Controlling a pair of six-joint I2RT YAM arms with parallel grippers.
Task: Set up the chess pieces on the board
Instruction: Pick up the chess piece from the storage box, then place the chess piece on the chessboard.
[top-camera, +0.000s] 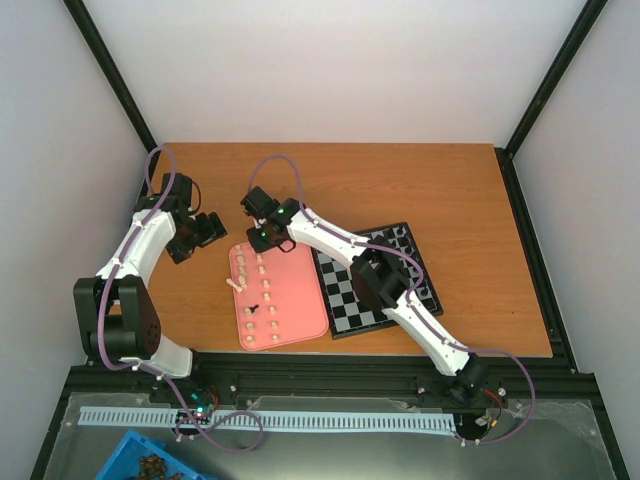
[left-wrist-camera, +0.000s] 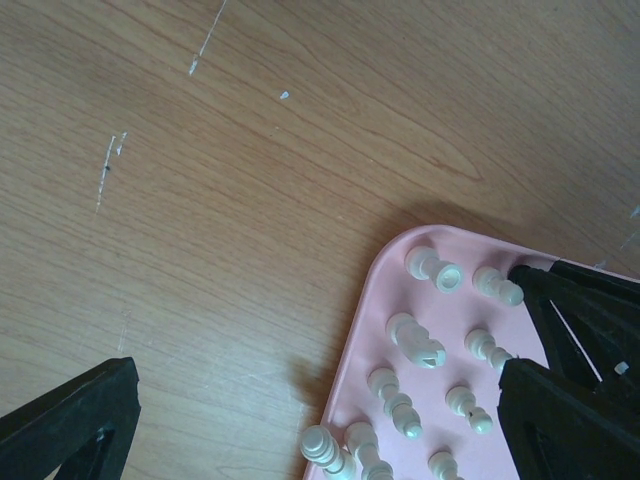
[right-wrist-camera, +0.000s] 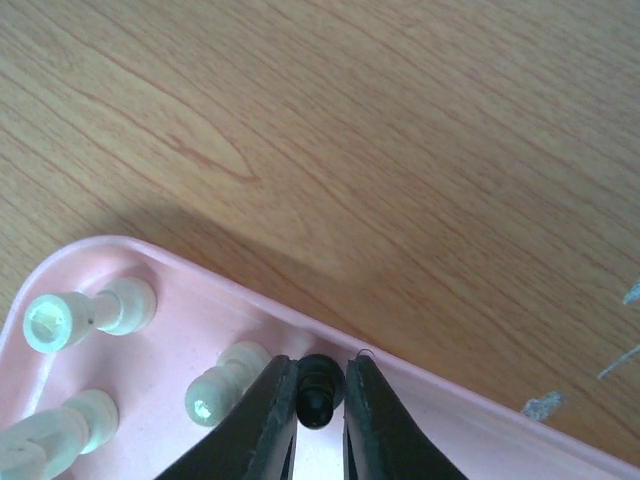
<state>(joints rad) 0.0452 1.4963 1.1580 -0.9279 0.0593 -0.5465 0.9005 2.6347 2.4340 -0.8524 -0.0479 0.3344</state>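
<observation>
The black and white board (top-camera: 345, 297) lies right of a pink tray (top-camera: 295, 315), partly under my right arm. Several cream pieces (top-camera: 252, 270) and one black piece (top-camera: 254, 307) lie on the tray. A few black pieces (top-camera: 398, 240) stand along the board's far edge. My right gripper (top-camera: 262, 236) is over the tray's far edge. In the right wrist view it (right-wrist-camera: 320, 378) is closing on a black piece (right-wrist-camera: 318, 392) just inside the tray rim (right-wrist-camera: 200, 270). My left gripper (top-camera: 196, 234) is open and empty left of the tray. In the left wrist view it (left-wrist-camera: 320, 420) is over bare table beside the tray corner.
Bare wooden table (top-camera: 450, 190) surrounds the tray and board. Black frame posts (top-camera: 115, 75) and white walls enclose the back and sides. A blue bin (top-camera: 150, 462) sits below the table's near edge.
</observation>
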